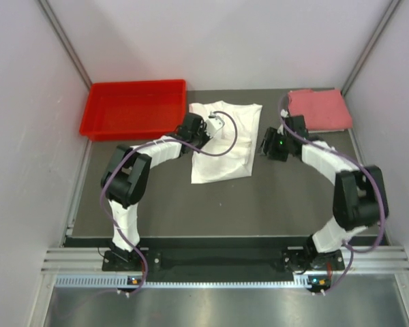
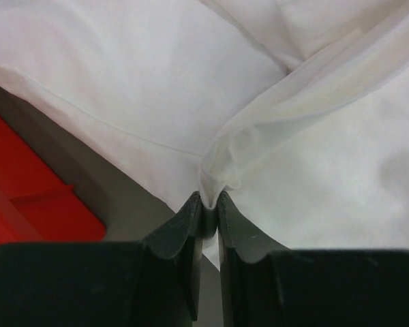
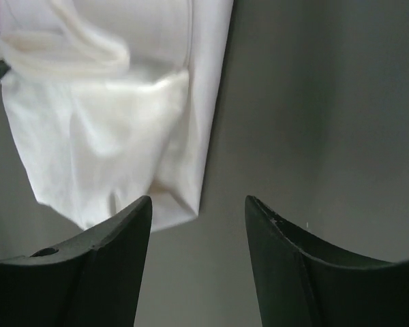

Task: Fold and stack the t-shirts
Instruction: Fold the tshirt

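Cloth of the white t-shirt (image 1: 225, 153), pinched at its ten-o'clock edge by the left tool (image 2: 210, 201), may snag and unfold on release; the right tool (image 3: 198, 206) stands open, empty.

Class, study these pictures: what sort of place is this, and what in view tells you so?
Probably a robot test cell, not a home: two white-and-black robot arms bolted to a metal rail, plain pale enclosure walls around a dark grey table, and a white cloth t-shirt laid out for handling.

Table (image 1: 273, 204) holds white t-shirt (image 1: 225, 146), pink t-shirt (image 1: 318, 109), bin (image 1: 136, 85).
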### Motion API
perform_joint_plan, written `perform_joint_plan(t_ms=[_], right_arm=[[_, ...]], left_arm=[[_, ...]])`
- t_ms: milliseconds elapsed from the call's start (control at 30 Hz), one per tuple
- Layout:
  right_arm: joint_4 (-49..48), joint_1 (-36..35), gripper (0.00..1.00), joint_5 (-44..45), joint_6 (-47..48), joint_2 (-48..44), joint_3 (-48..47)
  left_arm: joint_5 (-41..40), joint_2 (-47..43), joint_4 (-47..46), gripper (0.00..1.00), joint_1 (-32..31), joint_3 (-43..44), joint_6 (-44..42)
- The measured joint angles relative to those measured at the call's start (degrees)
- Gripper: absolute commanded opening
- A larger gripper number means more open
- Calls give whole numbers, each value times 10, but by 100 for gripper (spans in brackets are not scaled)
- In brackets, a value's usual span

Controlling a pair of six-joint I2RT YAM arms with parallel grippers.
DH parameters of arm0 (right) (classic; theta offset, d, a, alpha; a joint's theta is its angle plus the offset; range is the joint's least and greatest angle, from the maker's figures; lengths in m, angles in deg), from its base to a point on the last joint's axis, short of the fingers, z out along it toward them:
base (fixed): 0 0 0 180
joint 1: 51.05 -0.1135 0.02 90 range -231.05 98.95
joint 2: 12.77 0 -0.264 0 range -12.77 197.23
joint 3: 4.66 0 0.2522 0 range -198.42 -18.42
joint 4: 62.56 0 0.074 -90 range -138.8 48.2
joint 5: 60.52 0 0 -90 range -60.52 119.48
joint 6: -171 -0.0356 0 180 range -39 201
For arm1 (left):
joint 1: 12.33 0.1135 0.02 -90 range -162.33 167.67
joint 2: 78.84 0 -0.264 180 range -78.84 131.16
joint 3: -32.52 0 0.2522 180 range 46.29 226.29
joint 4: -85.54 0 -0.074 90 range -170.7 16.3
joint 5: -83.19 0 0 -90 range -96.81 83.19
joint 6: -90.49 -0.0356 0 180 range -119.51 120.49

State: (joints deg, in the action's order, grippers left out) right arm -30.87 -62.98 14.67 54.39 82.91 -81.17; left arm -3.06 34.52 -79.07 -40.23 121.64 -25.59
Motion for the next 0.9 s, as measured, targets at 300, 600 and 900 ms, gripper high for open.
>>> perform_joint_plan(t_ms=[300,600,900], right_arm=[[-78,-53,56,-5,27,-87,130],[-152,-90,57,-43,70,-49,140],[-197,-94,46,-62,56,-29,165]], left_arm=[[-7,10,37,52,1,41,28],[0,10,80,53,2,54,52],[7,38,101,54,16,62,73]])
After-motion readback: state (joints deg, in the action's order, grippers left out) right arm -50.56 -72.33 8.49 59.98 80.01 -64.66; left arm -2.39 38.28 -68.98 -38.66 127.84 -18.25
